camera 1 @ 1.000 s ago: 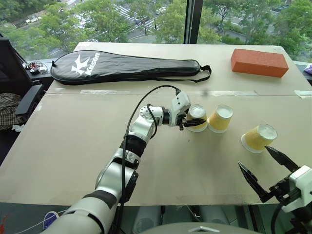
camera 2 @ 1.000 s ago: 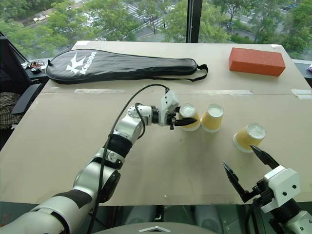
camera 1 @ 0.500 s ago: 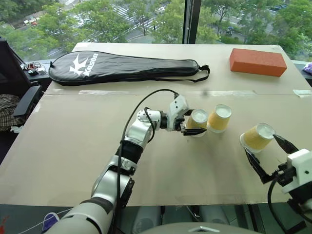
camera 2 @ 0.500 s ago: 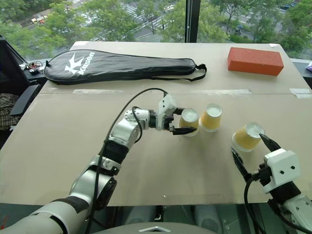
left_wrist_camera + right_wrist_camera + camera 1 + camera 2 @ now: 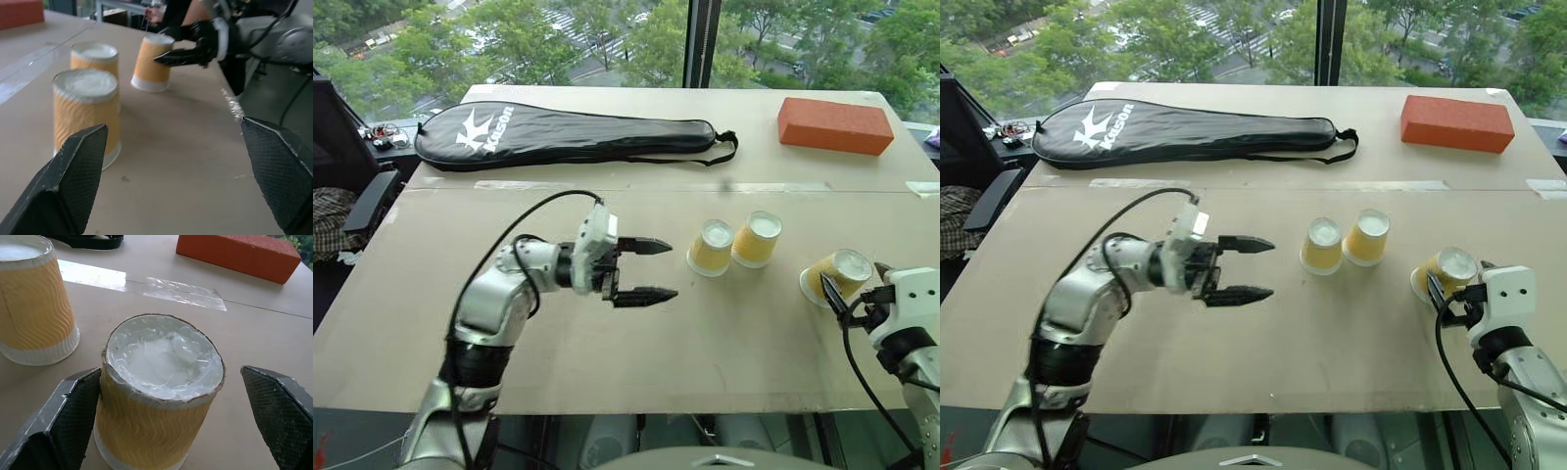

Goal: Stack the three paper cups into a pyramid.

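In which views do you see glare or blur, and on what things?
Right wrist view: glare on the clear tape strip across the table; the nearest cup is sharp. Left wrist view: the near cup looks soft, and the right gripper behind is blurred. Left eye view: even daylight from the window.

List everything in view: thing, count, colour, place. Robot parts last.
paper cups: three, yellow-orange with white rims, upside down on the table; two touching side by side mid-table, one apart to their right
brick: one, orange, far right of the table
racket bag: one, black with white logo, far left of the table
table: one, beige, taped seam across
left gripper: open, holding nothing, left of the cup pair
right gripper: open, fingers either side of the lone cup
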{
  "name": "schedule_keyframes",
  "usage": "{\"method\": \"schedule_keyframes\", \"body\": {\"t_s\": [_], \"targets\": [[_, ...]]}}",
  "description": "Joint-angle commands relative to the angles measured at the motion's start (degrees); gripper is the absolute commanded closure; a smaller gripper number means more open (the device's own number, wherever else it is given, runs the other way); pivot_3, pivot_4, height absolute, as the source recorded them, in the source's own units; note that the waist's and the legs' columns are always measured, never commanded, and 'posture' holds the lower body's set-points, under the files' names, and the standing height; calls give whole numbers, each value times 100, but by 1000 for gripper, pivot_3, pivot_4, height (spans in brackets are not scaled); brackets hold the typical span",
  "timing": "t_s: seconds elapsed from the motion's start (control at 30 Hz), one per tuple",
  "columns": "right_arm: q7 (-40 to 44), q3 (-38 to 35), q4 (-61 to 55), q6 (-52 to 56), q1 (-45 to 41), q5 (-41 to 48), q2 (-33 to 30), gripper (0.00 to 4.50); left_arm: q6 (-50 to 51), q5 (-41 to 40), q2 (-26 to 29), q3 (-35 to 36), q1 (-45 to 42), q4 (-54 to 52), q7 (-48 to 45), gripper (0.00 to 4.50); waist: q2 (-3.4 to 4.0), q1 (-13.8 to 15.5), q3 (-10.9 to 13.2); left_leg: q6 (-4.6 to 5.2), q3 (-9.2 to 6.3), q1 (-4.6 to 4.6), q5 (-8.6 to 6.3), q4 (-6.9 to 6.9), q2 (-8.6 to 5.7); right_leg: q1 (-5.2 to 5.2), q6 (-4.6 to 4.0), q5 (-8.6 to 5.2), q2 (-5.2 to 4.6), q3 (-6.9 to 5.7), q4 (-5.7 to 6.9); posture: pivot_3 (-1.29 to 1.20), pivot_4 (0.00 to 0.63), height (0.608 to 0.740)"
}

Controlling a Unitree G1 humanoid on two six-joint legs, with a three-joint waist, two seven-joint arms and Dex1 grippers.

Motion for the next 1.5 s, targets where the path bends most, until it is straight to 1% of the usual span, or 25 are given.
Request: {"method": "schedule_keyframes", "body": {"t_s": [0.03, 0.07, 0.13, 0.2, 0.27, 0.3, 0.37, 0.4, 0.47, 0.5, 0.57, 0.7, 0.77, 0.87, 1.1, 1.37, 1.4, 1.43, 1.5], "targets": [[102, -189, 156, -36, -104, 162, -45, 0, 225, -566, 291, 217, 212, -658, -118, 71, 1, -9, 0, 0, 2, 1, 0, 0, 0, 0, 1, -1, 0, 2, 0, 0, 150, 740], [163, -193, 241, -58, -132, 215, -56, 259, 192, -575, 358, 226, 284, -700, -109, 26, 1, -11, -1, 0, 4, 2, 0, 0, 0, 0, 5, -3, 1, 3, 0, 0, 150, 740], [258, -190, 384, -130, -196, 256, -94, 930, 78, -581, 442, 241, 449, -757, -101, 0, 3, -6, -1, 1, 3, 5, 0, 0, -1, 0, 14, -8, 4, 4, 2, 0, 150, 740], [334, -206, 481, -222, -284, 220, -182, 1843, -33, -595, 422, 303, 627, -816, -6, 0, 4, -12, -2, 1, 3, 7, 1, 0, -1, 0, 17, -10, 8, 6, 3, 0, 150, 740], [410, -229, 513, -320, -343, 216, -256, 2558, -92, -613, 440, 330, 753, -856, 22, 0, 4, -13, -2, 1, 6, 7, 0, 0, -1, 0, 16, -9, 8, 9, 3, 0, 150, 740], [455, -259, 516, -357, -379, 265, -282, 2699, -126, -614, 449, 338, 806, -868, 43, 0, 4, -12, -2, 1, 6, 6, 0, 0, -1, 0, 15, -8, 8, 10, 3, 0, 150, 740], [714, -385, 384, -428, -521, 558, -421, 2762, -429, -511, 312, 499, 1045, -844, 261, 0, 10, -17, 1, 1, 6, 5, 0, 0, -1, -1, 10, -5, 9, 9, 2, 0, 150, 740], [932, -445, 171, -345, -689, 863, -592, 2771, -659, -478, 181, 648, 1207, -745, 382, 0, 12, -21, 2, 1, 8, 5, 0, -1, -1, -1, 10, -5, 8, 13, 2, 0, 150, 740], [1314, -393, -282, -93, -1030, 1417, -963, 2772, -700, -643, 165, 887, 1401, -501, 384, 0, 17, -62, 5, 1, 15, 6, 0, -1, 0, -2, 1, 1, 8, 18, 2, 0, 150, 740], [1409, -310, -458, 80, -1226, 1665, -1128, 2772, -700, -691, 198, 996, 1484, -394, 384, 0, 18, -82, 5, 1, 14, 6, 0, -1, 0, -3, 1, 1, 9, 18, 2, 0, 150, 740], [1341, -74, -610, 437, -1675, 1929, -1348, 2772, -685, -758, 283, 1158, 1672, -325, 332, 0, 15, -125, 3, 1, 9, 10, 0, -1, 5, -2, 9, -4, 13, 13, 4, 0, 150, 740], [1192, 544, -602, 1023, -2488, 2023, -1605, 2772, -807, -693, 309, 1310, 2005, -371, 390, 0, 9, -133, 2, 1, -4, 8, 0, -2, 12, -1, 13, -7, 20, 0, 3, 0, 150, 740], [1249, 901, -517, 1260, -2851, 2020, -1700, 2772, -777, -764, 276, 1368, 2102, -495, 536, 0, 7, -105, 4, 1, -7, 0, 0, -2, 8, -3, -5, 3, 14, -5, 1, 0, 150, 740], [1200, 1175, -363, 1642, -3260, 2111, -1710, 2772, -803, -750, 285, 1390, 2241, -621, 648, 0, 6, -99, 5, 0, -4, -8, 0, -2, 5, -7, -6, 4, 9, -2, -5, 0, 150, 740], [1406, 1473, -6, 1950, -3776, 2068, -1829, 2772, -713, -912, 263, 1486, 2551, -1078, 1055, 0, 4, -111, 7, 0, -3, -9, 0, -3, 1, -7, -5, 4, 2, -1, -8, 0, 150, 740], [1527, 1682, 470, 1961, -4020, 1765, -1905, 2772, -671, -1054, 302, 1505, 2692, -1318, 1372, 0, 4, -125, 7, 1, -4, -7, 0, -2, 3, -7, -5, 4, 6, -3, -5, 0, 150, 740], [1536, 1714, 551, 1934, -4033, 1699, -1903, 1762, -670, -1062, 305, 1498, 2701, -1337, 1398, 0, 4, -127, 7, 0, -3, -6, 0, -2, 3, -7, -5, 4, 6, -3, -5, 0, 150, 740], [1615, 1756, 622, 1877, -4036, 1638, -1924, 1392, -664, -1070, 308, 1481, 2691, -1345, 1429, 0, 4, -129, 7, 1, -3, -6, 0, -2, 3, -7, -5, 4, 6, -2, -5, 0, 150, 740], [1715, 1765, 646, 1805, -4043, 1578, -1942, 421, -648, -1090, 323, 1468, 2683, -1357, 1471, 0, 4, -126, 7, 1, -3, -6, 0, -2, 3, -7, -5, 4, 7, -3, -5, 0, 150, 740]]}}
